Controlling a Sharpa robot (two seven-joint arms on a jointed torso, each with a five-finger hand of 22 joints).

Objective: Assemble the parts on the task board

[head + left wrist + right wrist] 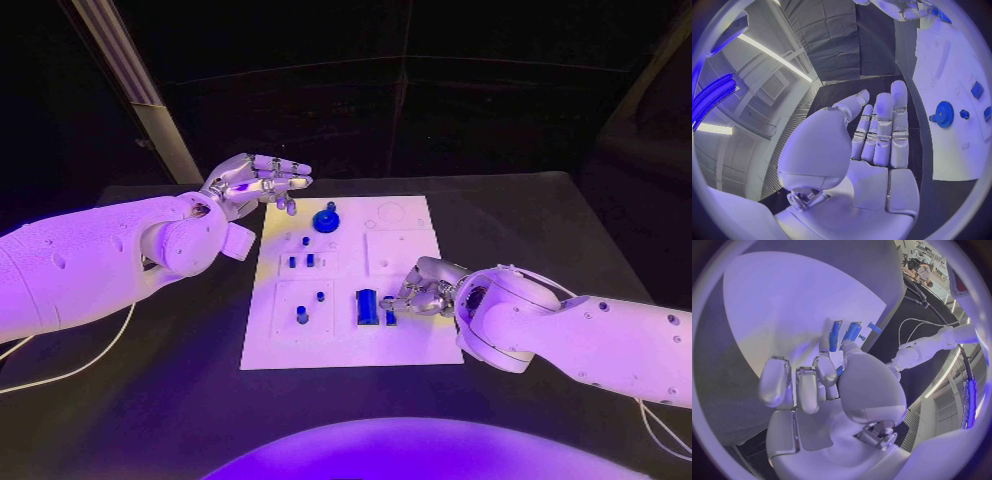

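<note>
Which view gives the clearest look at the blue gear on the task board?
The left wrist view: the blue gear shows its toothed rim and hub, lying on the task board beyond the left hand. The head view shows it smaller, teeth unreadable. In the right wrist view I cannot pick it out.

my two hands are silver: the left hand [257, 183] and the right hand [421, 287], each on a white arm. the task board [418, 335] is white and plain. on it the round gear [326, 220] is blue, as is the long bar [366, 306] by my right fingers, and the small pegs [300, 261] are the same blue. the table [548, 230] underneath is black. a white cable [80, 365] trails over it.
</note>
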